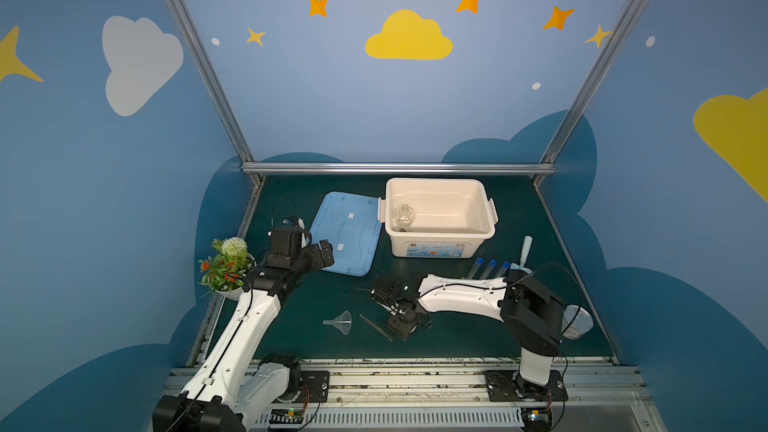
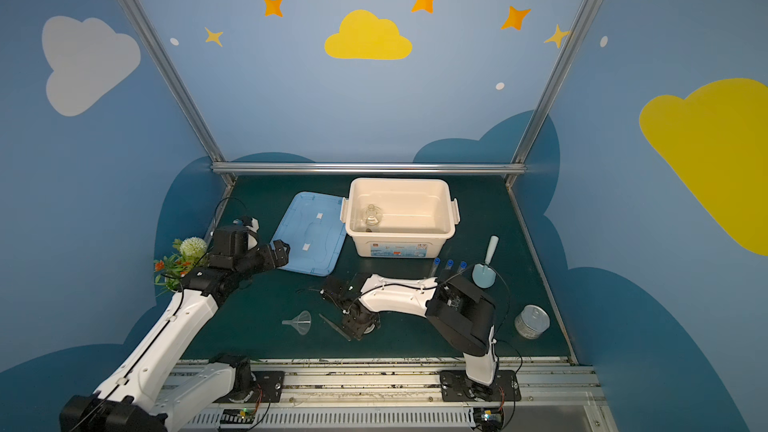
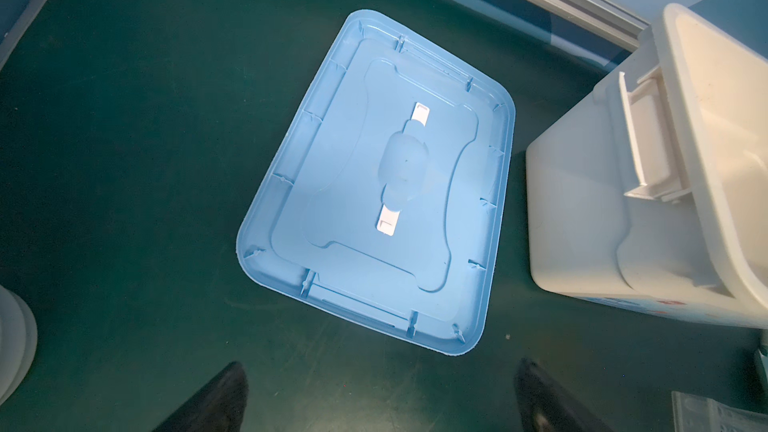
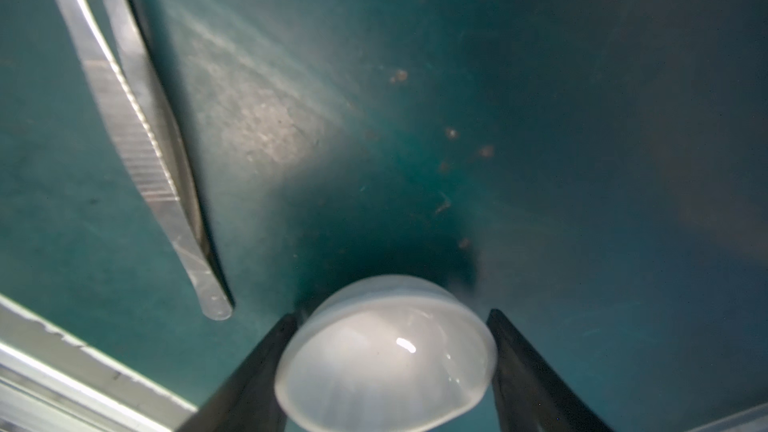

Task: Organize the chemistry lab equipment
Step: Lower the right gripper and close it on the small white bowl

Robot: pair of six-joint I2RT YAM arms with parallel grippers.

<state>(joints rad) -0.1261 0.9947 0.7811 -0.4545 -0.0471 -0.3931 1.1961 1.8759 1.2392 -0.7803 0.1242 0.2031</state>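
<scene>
Wrist view: right gripper (image 4: 392, 314) jaws flank the milky-white round bowl (image 4: 386, 359), which is cut off at frame bottom; contact unclear. In both top views the gripper mostly hides it, lower centre. The steel tweezers (image 4: 137, 139) are just beside. The left gripper (image 3: 382, 401) is spread wide, empty. Three blue-capped clear tubes (image 1: 489, 268) are half behind the right arm (image 1: 461, 295). Far centre: the cream bin (image 1: 436, 181) holds the glass flask (image 1: 402, 216).

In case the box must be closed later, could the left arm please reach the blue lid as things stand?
Probably yes: the open left gripper hovers by the blue lid's edge, and nothing lies on it or between them.
</scene>
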